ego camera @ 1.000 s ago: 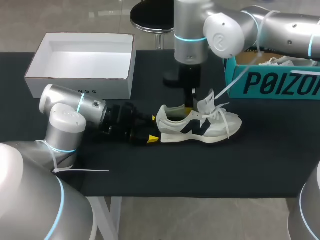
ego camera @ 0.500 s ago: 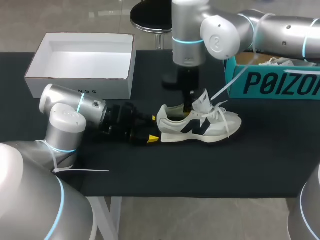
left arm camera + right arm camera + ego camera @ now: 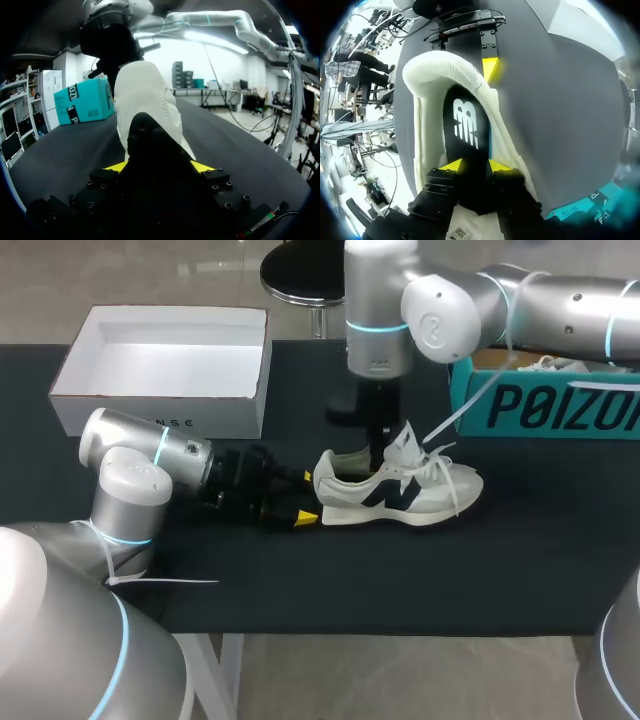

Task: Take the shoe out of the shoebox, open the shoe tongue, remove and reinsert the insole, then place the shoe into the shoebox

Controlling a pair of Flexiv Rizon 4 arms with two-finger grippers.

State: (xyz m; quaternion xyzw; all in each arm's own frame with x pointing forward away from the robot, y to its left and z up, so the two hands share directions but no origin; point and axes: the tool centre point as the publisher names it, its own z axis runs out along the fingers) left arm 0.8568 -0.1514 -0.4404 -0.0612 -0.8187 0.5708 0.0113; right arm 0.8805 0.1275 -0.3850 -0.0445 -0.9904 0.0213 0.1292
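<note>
Partly hidden by the right arm (image 3: 378, 330), the right gripper (image 3: 474, 166) is down inside the shoe (image 3: 400, 490). Its tips are spread over the black insole (image 3: 466, 125), and whether they touch it is hard to make out. The left gripper (image 3: 160, 167) pinches the shoe's heel from both sides, and the heel fills the middle of that wrist's view. The shoe sits upright near the middle of the black table (image 3: 400, 580) with its tongue (image 3: 405, 440) raised. An open white shoebox (image 3: 160, 415) stands beyond the left arm. A teal box (image 3: 540, 405), cut off at the edge, stands beside the right arm.
</note>
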